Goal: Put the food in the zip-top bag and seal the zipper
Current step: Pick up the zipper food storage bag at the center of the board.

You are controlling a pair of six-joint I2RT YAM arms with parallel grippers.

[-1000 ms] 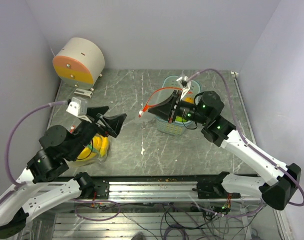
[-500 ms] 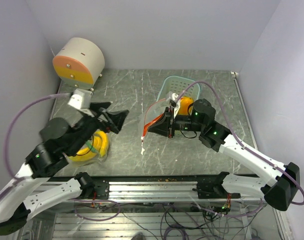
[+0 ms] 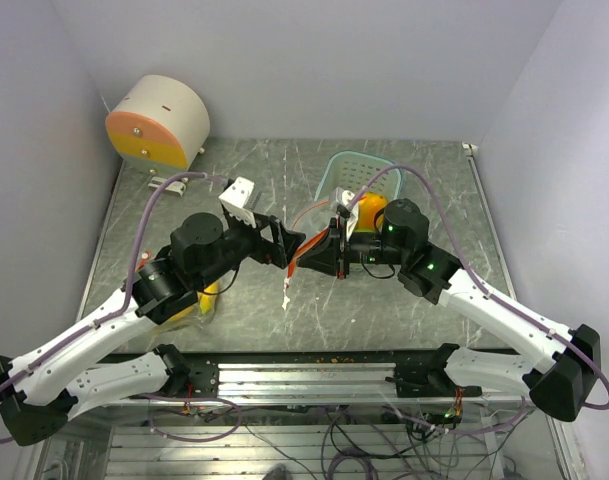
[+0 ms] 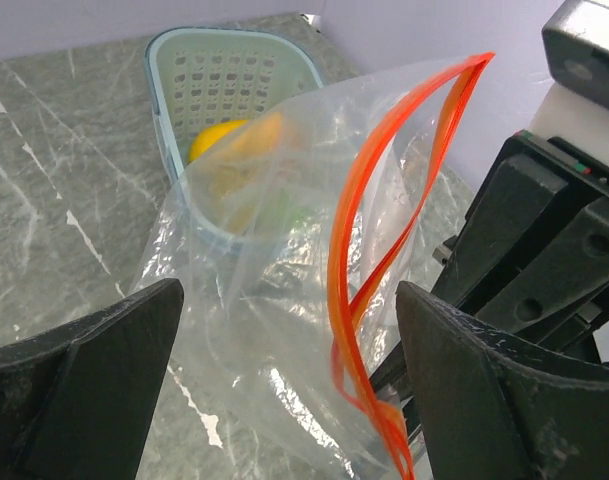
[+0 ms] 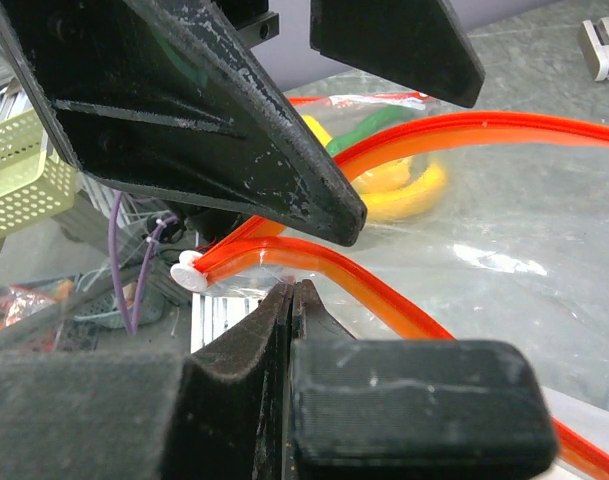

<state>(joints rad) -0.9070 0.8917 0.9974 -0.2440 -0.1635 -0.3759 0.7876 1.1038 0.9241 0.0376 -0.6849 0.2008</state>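
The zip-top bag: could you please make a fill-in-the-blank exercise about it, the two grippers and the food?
1. The right gripper is ___ on the zip-top bag.
2. The left gripper, facing the bag's mouth, is ___.
3. The orange-yellow mango lies in the pale teal ___.
4. The yellow banana lies on the table beside the ___ arm.

Missing words: shut; open; basket; left.

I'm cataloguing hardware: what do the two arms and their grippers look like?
The left arm and right arm have white shells and black joint housings. A lilac cable loops to each wrist. The left gripper and right gripper have black, wedge-shaped, scuffed fingers.
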